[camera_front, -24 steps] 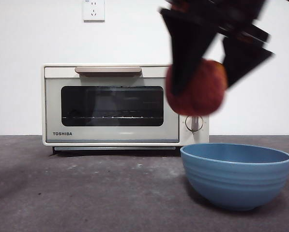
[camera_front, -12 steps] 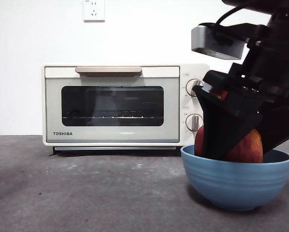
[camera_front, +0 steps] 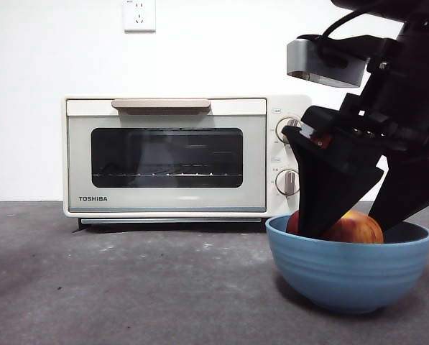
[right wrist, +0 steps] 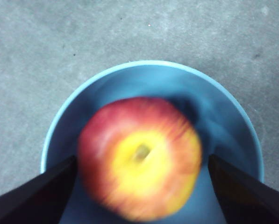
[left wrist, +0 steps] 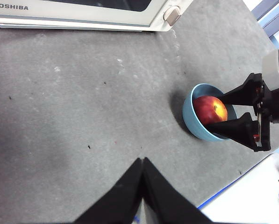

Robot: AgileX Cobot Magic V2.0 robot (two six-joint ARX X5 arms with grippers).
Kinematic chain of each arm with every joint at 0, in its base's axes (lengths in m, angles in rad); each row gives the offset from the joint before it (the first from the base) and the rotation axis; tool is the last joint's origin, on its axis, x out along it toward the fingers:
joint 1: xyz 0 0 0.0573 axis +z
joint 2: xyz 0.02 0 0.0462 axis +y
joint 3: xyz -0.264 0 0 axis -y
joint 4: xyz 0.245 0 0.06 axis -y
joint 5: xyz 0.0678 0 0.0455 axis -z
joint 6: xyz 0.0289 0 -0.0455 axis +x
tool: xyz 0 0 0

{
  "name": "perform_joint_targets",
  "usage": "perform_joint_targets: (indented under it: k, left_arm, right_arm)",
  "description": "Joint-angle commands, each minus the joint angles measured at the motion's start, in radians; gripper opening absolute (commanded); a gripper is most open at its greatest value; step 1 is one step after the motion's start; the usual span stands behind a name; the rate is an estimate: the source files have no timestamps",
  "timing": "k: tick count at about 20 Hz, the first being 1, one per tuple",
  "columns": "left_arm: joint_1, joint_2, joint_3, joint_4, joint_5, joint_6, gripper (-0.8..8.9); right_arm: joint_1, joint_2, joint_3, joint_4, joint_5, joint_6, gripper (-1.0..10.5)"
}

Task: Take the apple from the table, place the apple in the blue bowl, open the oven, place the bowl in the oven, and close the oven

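Observation:
The red and yellow apple (camera_front: 354,228) (right wrist: 139,156) lies inside the blue bowl (camera_front: 351,269) (right wrist: 144,77), its top showing above the rim. My right gripper (camera_front: 348,215) (right wrist: 140,161) hangs over the bowl, open, its jaws spread to either side of the apple with gaps between. The left wrist view shows the same bowl (left wrist: 189,119), the apple (left wrist: 209,108) and the right gripper (left wrist: 217,112) from afar. My left gripper (left wrist: 142,159) is shut on nothing, high above the table (camera_front: 128,287). The cream oven (camera_front: 178,154) stands behind, door closed.
The oven's beige handle (camera_front: 160,106) runs along the top of its door, and two knobs (camera_front: 287,181) sit just behind the bowl's left side. A wall socket (camera_front: 139,14) is above the oven. A white and blue edge (left wrist: 251,186) borders the table near the bowl.
The right gripper brought the apple down from above the bowl into it, then opened its jaws. The apple has sunk lower into the bowl.

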Motion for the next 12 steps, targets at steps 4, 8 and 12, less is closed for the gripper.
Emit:
perform_joint_targets:
  k: [4, 8, 12]
  left_arm:
    - [-0.002, 0.03, 0.016, 0.097, 0.005, -0.028, 0.07]
    - [-0.009, 0.108, 0.018, 0.232, 0.005, -0.064, 0.07]
    - [-0.046, 0.252, 0.065, 0.354, -0.043, -0.063, 0.07]
  right_arm:
    - [0.009, -0.078, 0.088, -0.032, 0.074, -0.011, 4.5]
    - [-0.028, -0.145, 0.191, -0.228, 0.194, -0.018, 4.5]
    - [-0.135, -0.167, 0.194, -0.488, 0.408, -0.012, 4.5]
